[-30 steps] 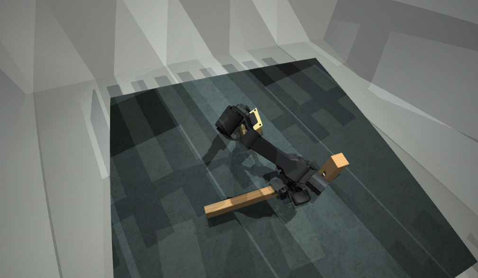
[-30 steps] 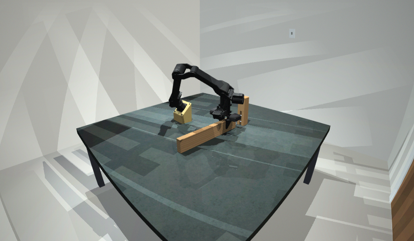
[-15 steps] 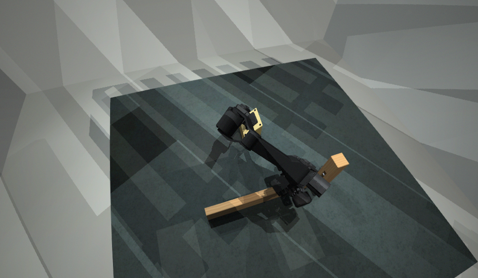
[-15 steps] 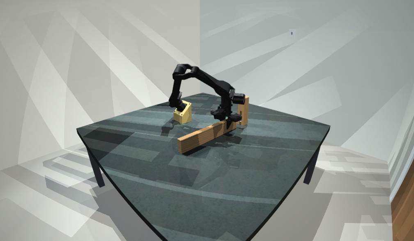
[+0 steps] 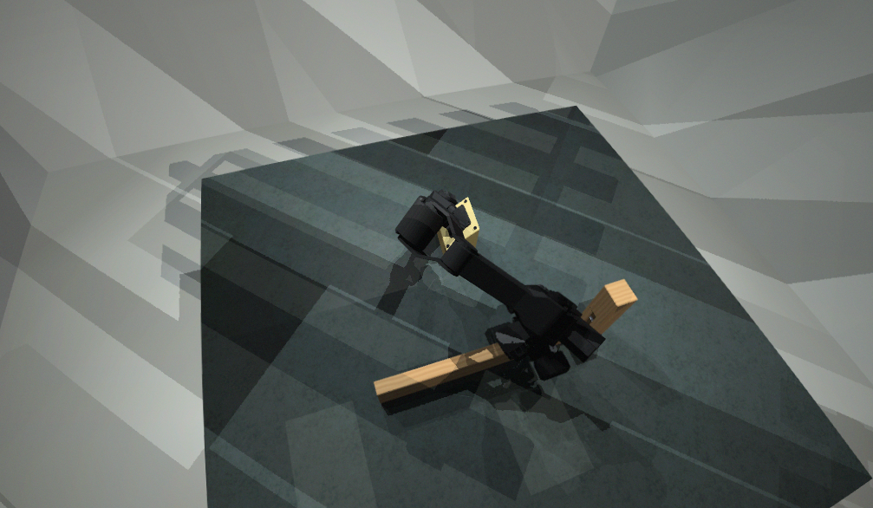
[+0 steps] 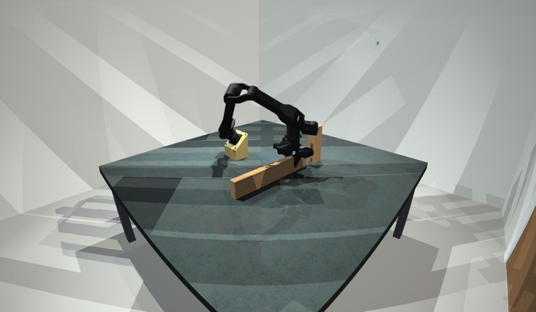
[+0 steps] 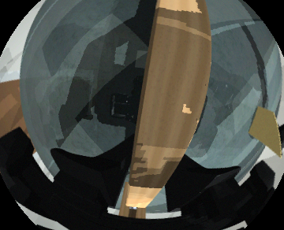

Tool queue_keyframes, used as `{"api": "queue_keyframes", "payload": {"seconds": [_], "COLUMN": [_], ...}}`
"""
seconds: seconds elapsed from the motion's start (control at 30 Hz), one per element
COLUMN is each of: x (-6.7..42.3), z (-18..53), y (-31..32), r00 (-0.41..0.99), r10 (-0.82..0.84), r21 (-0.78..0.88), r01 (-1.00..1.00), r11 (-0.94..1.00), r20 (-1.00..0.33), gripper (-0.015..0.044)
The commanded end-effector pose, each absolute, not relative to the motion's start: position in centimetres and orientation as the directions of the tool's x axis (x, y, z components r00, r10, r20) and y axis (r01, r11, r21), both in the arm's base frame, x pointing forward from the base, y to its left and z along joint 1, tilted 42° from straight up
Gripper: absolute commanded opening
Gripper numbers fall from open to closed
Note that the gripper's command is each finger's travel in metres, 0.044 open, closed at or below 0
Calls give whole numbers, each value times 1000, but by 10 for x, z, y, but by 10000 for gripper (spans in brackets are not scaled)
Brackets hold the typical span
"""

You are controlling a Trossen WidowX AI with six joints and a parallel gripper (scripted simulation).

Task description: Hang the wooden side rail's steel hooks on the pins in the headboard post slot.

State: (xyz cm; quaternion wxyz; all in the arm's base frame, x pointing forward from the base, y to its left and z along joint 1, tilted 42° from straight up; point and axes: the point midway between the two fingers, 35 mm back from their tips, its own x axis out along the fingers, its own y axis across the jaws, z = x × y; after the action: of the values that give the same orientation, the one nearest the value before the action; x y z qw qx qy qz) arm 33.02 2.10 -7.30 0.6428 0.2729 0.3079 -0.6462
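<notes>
The wooden side rail [image 5: 426,377] [image 6: 258,178] [image 7: 173,83] lies aslant on the dark table [image 5: 679,391] [image 6: 262,255]. Its far end rests on the table top and its near end is raised toward the headboard post [image 5: 613,301] [image 6: 317,141], which stands upright. My gripper [image 5: 523,354] [image 6: 295,158] [image 7: 148,139] is shut on the rail near that raised end, right beside the post. The arm and gripper hide the hooks, the slot and the pins, so I cannot tell whether the hooks touch the pins. In the wrist view the post [image 7: 4,111] shows at the bottom middle, between the fingers.
The arm's yellow base block [image 5: 465,218] [image 6: 237,149] [image 7: 267,130] stands behind the rail toward the table's back. The table's edges lie far from the rail and post on all sides.
</notes>
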Motion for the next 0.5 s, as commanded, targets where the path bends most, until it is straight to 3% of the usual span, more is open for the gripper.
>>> {"api": "queue_keyframes", "payload": {"seconds": [0.0, 0.47], "x": [330, 330], "z": [-73, -71], "y": [21, 23], "r00": [-18, -18], "r10": [-667, -667], "r21": [-45, -45], "r01": [999, 999], "r11": [24, 24], "r20": [-745, -745], "gripper": [0, 0]}}
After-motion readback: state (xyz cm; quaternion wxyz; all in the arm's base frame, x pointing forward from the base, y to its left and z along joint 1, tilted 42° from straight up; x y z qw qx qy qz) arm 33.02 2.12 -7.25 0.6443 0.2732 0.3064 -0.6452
